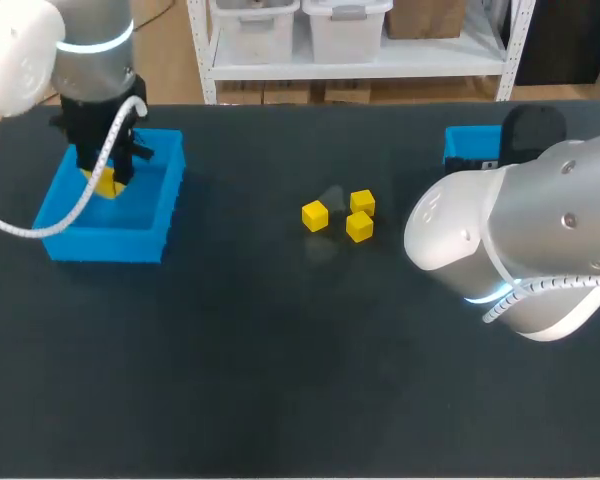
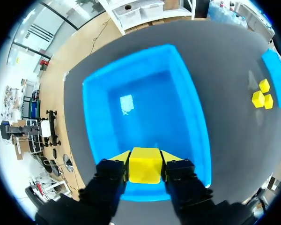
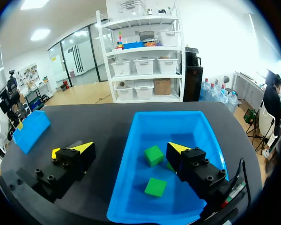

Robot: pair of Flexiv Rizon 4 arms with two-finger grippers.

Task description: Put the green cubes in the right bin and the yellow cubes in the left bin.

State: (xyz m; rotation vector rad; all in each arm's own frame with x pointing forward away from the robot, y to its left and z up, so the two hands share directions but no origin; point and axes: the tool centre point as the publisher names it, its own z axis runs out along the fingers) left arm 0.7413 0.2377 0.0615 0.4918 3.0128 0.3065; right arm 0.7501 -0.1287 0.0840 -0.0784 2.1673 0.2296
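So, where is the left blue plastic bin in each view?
Head view: the left blue plastic bin is at the far left.
Left wrist view: the bin lies just ahead of the left claw, which grips a yellow cube.
Right wrist view: the bin is far ahead of the right claw.
Shared landmark: the right blue plastic bin.

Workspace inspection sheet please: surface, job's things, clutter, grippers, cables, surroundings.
Surface: dark table, three yellow cubes loose mid-table.
Job's things: left bin; right bin holding at least two green cubes.
Clutter: nothing seen.
Grippers: left gripper shut on a yellow cube over the left bin; right gripper open, fingers either side of the right bin's wall.
Cables: one white cable at my left, one at my right.
Surroundings: white shelving with storage boxes behind the table.
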